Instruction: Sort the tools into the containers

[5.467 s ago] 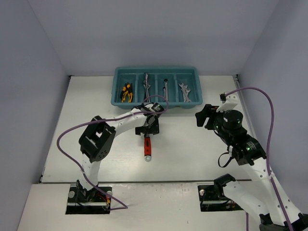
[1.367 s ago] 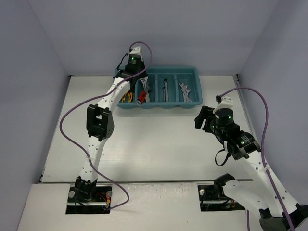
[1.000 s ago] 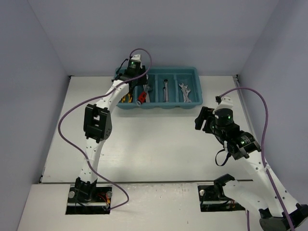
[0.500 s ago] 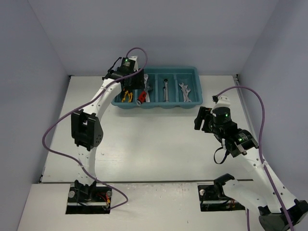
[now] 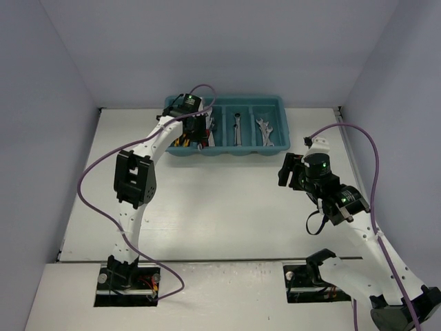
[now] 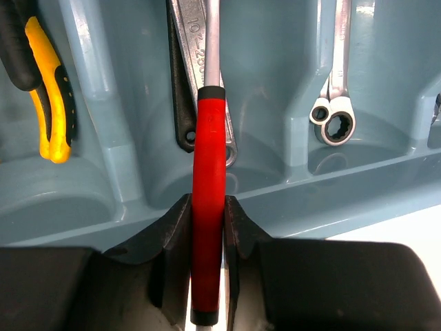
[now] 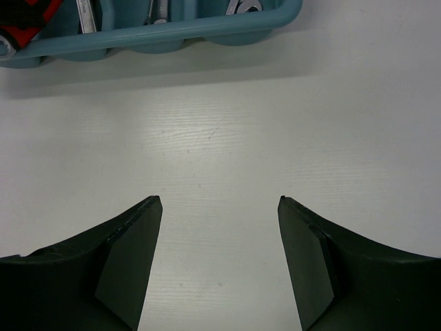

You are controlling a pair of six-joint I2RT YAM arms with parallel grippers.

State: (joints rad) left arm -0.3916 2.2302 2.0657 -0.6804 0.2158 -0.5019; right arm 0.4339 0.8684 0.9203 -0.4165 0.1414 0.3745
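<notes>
Clamped shut in the left gripper (image 6: 208,231): smooth red-handled steel adjustable wrench (image 6: 208,172), pinched at the grip end, likely for lowering head-first into the teal-blue moulded plastic tray (image 6: 358,200) at twelve o'clock. Already over the second compartment from nine o'clock, above a flat grey-steel wrench handle (image 6: 187,41). Idling wide apart and empty over the matte white tabletop (image 7: 220,138), toward four o'clock: right gripper (image 7: 219,207).

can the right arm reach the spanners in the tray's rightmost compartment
Probably yes: its open end effector has only bare table before the spanners; the left arm is over the tray's left half.
</notes>
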